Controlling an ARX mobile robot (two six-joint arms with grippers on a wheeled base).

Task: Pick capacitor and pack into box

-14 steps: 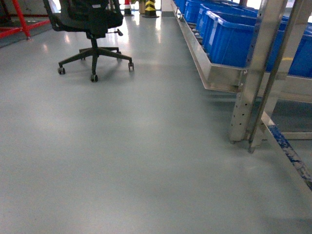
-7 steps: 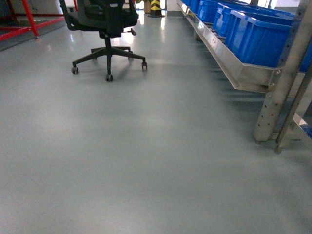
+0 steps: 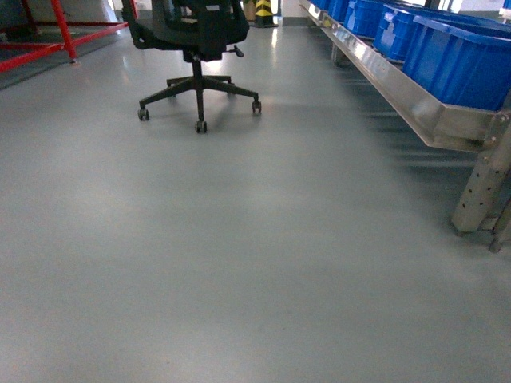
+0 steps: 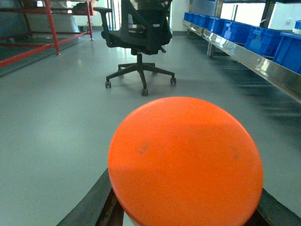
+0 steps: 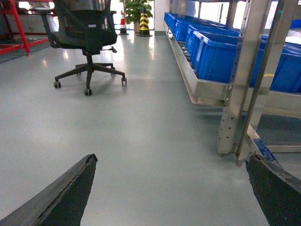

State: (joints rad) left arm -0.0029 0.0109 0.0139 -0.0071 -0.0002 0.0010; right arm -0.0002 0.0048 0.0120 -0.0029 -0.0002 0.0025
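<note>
The capacitor (image 4: 186,162) fills the lower middle of the left wrist view as a bright orange, rounded, glossy piece very close to the camera. My left gripper (image 4: 186,207) is shut on it, with a dark finger (image 4: 96,205) showing on either side below it. My right gripper (image 5: 171,157) is open above bare grey floor, nothing between its fingers. The box is out of view. Neither gripper shows in the head view.
A black wheeled office chair (image 3: 197,48) stands on the grey floor ahead. A metal rack (image 3: 415,100) carrying blue bins (image 3: 463,60) runs along the right, its upright posts (image 5: 240,80) close to my right gripper. A red frame (image 3: 56,32) is far left.
The head view has swung left: the chair and the rack have slid rightward in the frame, and the rack's upright post now sits at the right edge.
</note>
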